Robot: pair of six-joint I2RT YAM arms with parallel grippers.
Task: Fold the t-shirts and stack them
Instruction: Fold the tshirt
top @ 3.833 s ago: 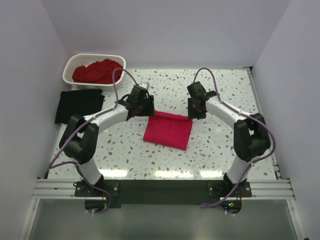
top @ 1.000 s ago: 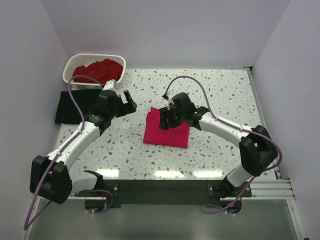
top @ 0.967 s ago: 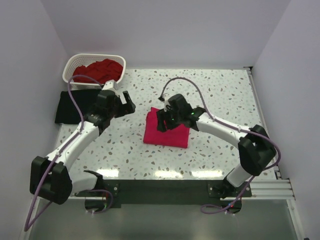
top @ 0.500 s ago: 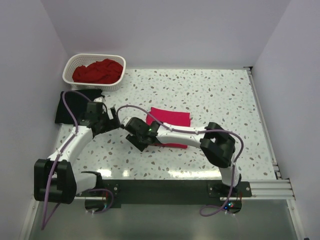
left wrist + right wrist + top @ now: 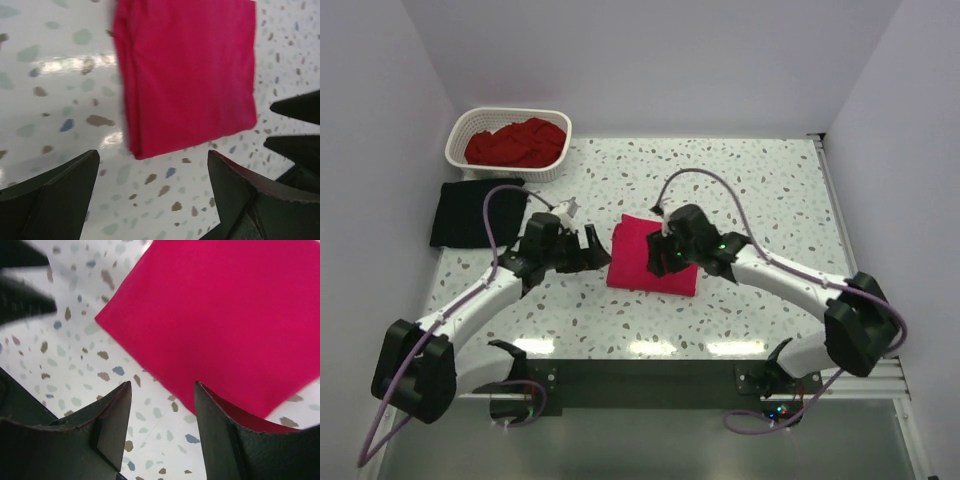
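Note:
A bright pinkish-red t-shirt point(image 5: 653, 262) lies folded into a rectangle on the speckled table, and shows large in both wrist views point(image 5: 190, 70) point(image 5: 235, 315). My left gripper point(image 5: 596, 250) point(image 5: 155, 175) hovers open just left of its left edge, nothing between the fingers. My right gripper point(image 5: 661, 256) point(image 5: 162, 390) hangs open over the shirt's middle, holding nothing. A black t-shirt point(image 5: 475, 212) lies folded at the far left. A darker red t-shirt point(image 5: 516, 142) sits crumpled in the basket.
The white lattice basket point(image 5: 505, 172) stands at the back left corner, just behind the black shirt. White walls close the table on three sides. The right gripper's fingers point(image 5: 300, 107) show at the right edge of the left wrist view.
My left gripper has come from near the black shirt to the pink shirt's left edge. My right arm swung left past the shirt and came back over it. The shirt stays put.

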